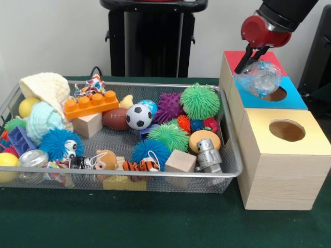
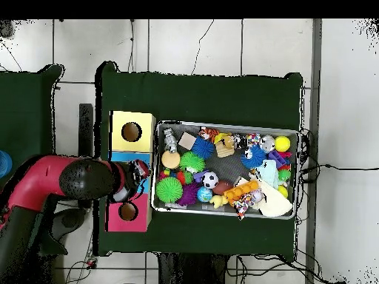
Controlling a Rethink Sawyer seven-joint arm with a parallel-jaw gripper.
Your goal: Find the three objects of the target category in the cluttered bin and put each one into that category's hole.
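**Asker:** What are you working over?

**Me:** A green tabletop (image 1: 103, 222). On it sits a wire mesh bin (image 1: 230, 155) crammed with toys, and just beside the bin stands a row of three wooden boxes: a yellow-topped box (image 1: 258, 126) nearest the camera in the front view, a blue-topped box (image 1: 297, 98) in the middle, and a red-topped box (image 1: 235, 58) at the far end. The yellow and blue tops each show a round hole; overhead, the red one has a hole too.

**Asker:** And your hand?

**Me:** My hand (image 1: 257, 58) is closed on a clear, bumpy ball (image 1: 260, 78) with blue flecks. I hold it over the blue-topped box, right at the hole, low enough to hide part of the opening. I cannot tell whether it touches the rim.

**Asker:** What is left in the bin?

**Me:** A big green spiky ball (image 1: 200, 101) by the far rim, a purple spiky ball (image 1: 168, 106) beside it, another green one (image 1: 169, 136) in the middle and a blue one (image 1: 150, 151) nearer the front. There is an orange building brick (image 1: 90, 104), a soccer ball (image 1: 138, 116), a small brown football (image 1: 115, 119) touching it, and a little silver robot (image 1: 208, 154).
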